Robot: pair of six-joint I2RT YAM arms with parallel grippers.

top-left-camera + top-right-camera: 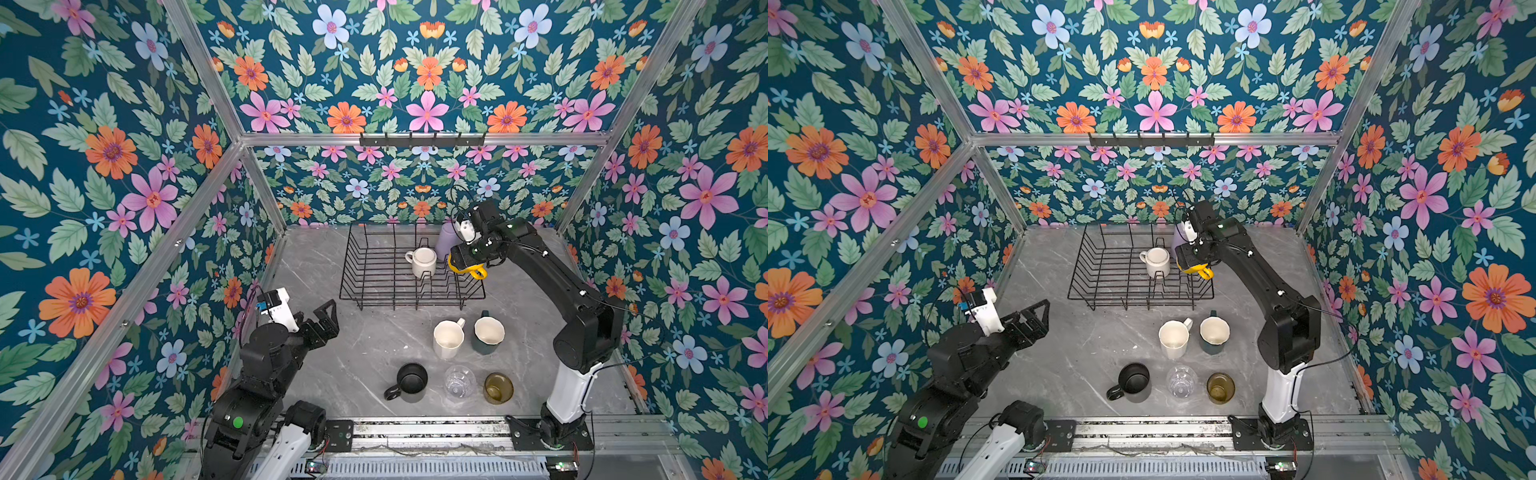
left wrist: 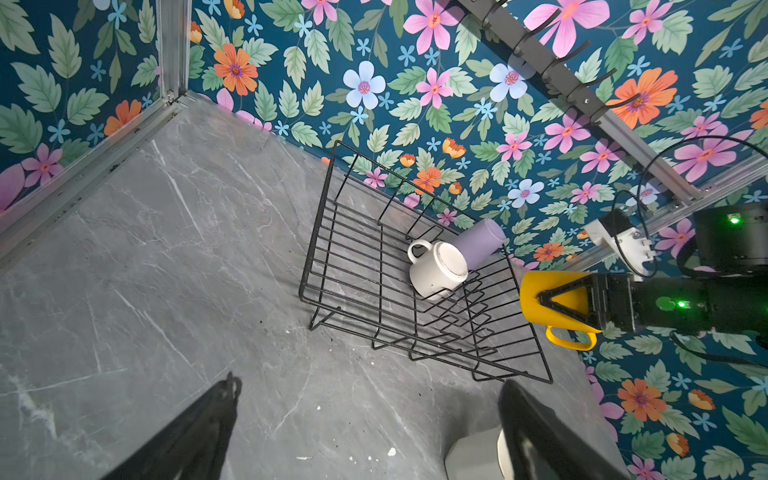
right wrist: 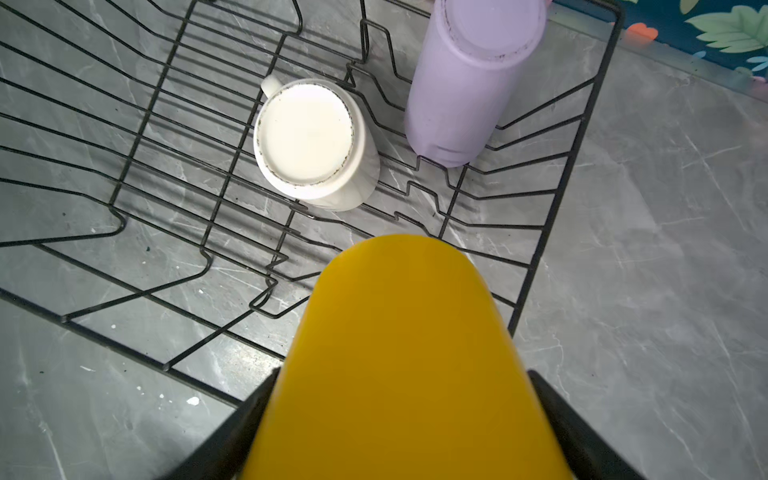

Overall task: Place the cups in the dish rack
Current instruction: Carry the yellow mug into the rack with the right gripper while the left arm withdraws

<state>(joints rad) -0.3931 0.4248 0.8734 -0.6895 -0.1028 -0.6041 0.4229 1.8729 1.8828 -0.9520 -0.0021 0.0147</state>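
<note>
Left wrist, not right — yellow mug [image 2: 529, 306] handle

**A:** How much of the yellow mug [image 1: 473, 270] shows in a top view?

**B:** Little. The right gripper [image 1: 464, 261] covers it at the dish rack's [image 1: 365, 270] 3 o'clock side. Only a rim sliver and the handle peek out. In the right wrist view its body runs out of frame, mouth and handle unseen.

**A:** And the lilac tumbler [image 1: 445, 245]?

**B:** At the rack's 1 o'clock corner, one flank sits behind the arm.

**A:** The white mug [image 1: 424, 262]?

**B:** Base up, so its inside colour can't be told.

**A:** The left wrist view?

**B:** The left gripper's [image 2: 372, 384] fingers [image 2: 199, 432] are blurred and cropped. A pale cup [image 2: 473, 457] sits behind one, mostly cut off. I can't tell which cup it is.
</note>
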